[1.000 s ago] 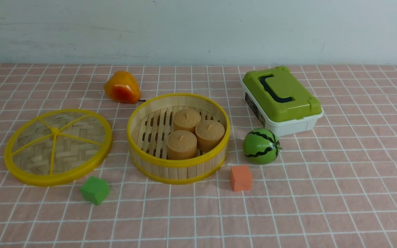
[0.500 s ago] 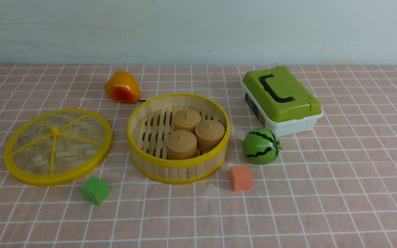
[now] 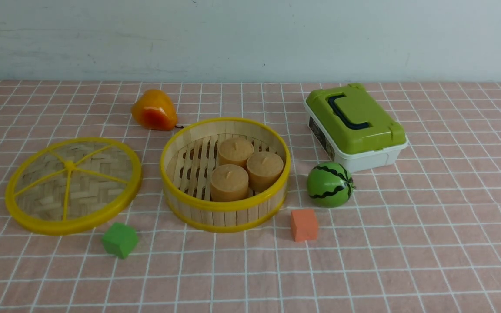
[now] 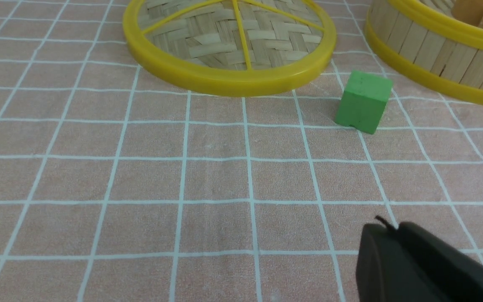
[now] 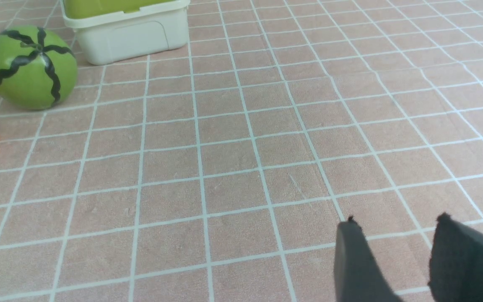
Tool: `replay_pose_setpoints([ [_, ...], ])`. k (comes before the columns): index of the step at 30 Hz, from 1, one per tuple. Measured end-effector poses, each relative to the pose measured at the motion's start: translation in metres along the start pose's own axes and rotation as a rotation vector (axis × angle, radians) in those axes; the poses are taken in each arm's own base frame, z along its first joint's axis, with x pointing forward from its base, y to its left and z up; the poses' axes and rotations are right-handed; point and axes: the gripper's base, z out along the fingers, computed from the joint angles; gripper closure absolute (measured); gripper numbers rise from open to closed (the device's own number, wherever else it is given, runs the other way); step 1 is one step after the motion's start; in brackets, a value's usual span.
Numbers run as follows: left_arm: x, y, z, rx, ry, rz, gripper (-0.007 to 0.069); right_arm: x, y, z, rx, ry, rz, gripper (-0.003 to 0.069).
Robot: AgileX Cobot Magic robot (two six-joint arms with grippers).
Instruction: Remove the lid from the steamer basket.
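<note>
The lid (image 3: 73, 184), a woven bamboo disc with a yellow rim and spokes, lies flat on the cloth to the left of the steamer basket (image 3: 225, 213). The basket stands uncovered with three tan cakes (image 3: 246, 167) inside. The lid (image 4: 229, 37) and the basket wall (image 4: 438, 54) also show in the left wrist view. My left gripper (image 4: 388, 228) is shut and empty, low over the cloth, nearer than the lid. My right gripper (image 5: 396, 222) is open and empty over bare cloth, right of the basket. Neither gripper shows in the front view.
A green cube (image 3: 120, 240) sits near the lid's front edge. An orange cube (image 3: 304, 224) and a toy watermelon (image 3: 329, 184) lie right of the basket. A white box with a green lid (image 3: 355, 126) stands at the back right. An orange pear-like fruit (image 3: 154, 110) lies behind.
</note>
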Motion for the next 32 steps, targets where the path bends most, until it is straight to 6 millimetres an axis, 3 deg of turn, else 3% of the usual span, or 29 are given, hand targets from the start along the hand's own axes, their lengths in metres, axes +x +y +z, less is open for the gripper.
replay_pose_setpoints([
  [32,0.0,0.0,0.0,0.0,0.0,0.0,0.0566,0.0,0.0,0.0,0.0,0.0,-0.001,0.0418],
])
